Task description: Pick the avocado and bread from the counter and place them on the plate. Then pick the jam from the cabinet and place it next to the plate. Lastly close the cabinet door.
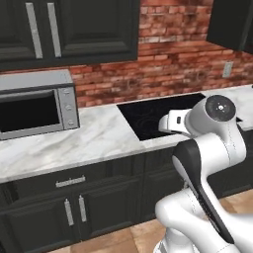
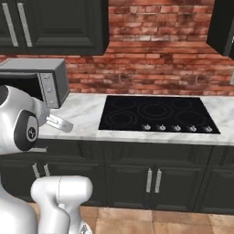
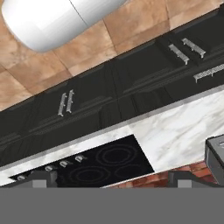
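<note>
A silver microwave (image 1: 37, 106) stands on the counter (image 1: 99, 138) at the left, its dark door facing out, with a black glass cooktop (image 2: 155, 114) set flush into the marble just to its right. A row of small silver knobs runs along the cooktop's front edge. The stretch of marble between microwave and cooktop lies bare in both base views. Above the microwave hangs the cabinet (image 1: 69, 29), dark charcoal and panelled, its two long silver bar handles side by side and its doors flat and shut as far as this angle lets one judge. Another dark cabinet corner juts in at the upper right.

The counter is white-grey veined marble over dark drawer and door fronts with silver handles. Behind it runs a red brick wall, and the floor is tan tile.

The arm is folded up in front of the counter, its elbow raised high and its white links bent back on themselves below the counter edge. In the hand view the gripper (image 3: 109, 179) looks across the cooktop and marble, with the scene rolled upside down, floor at the top. Its two dark fingertips (image 3: 37, 178) stand far apart at the bottom edge, spread wide with nothing between them.
</note>
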